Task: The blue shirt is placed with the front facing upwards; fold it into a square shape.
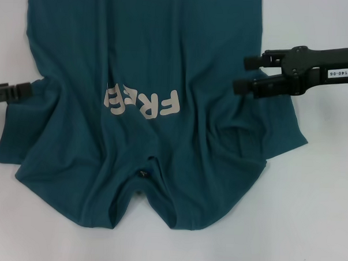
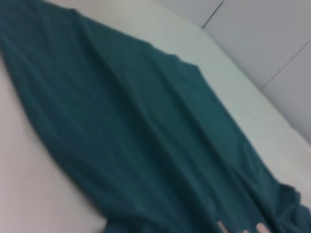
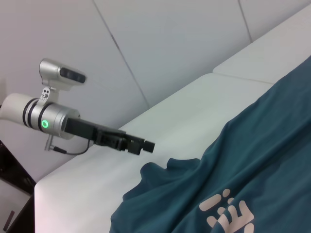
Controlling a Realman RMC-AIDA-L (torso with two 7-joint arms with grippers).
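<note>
White table (image 1: 321, 195) carries the blue shirt (image 1: 148, 60), print up, collar nearest you. Your left gripper (image 1: 25, 91) hovers above its sleeve edge, fingers unreadable; right gripper (image 1: 250, 74) hovers spread. Pinch both sleeves evenly before folding.

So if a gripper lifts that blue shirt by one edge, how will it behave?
The blue shirt will probably go limp and drape, since it already lies in soft ripples. It looks thin and light. Pushed, it would likely bunch up instead of sliding whole, as near its collar.
</note>
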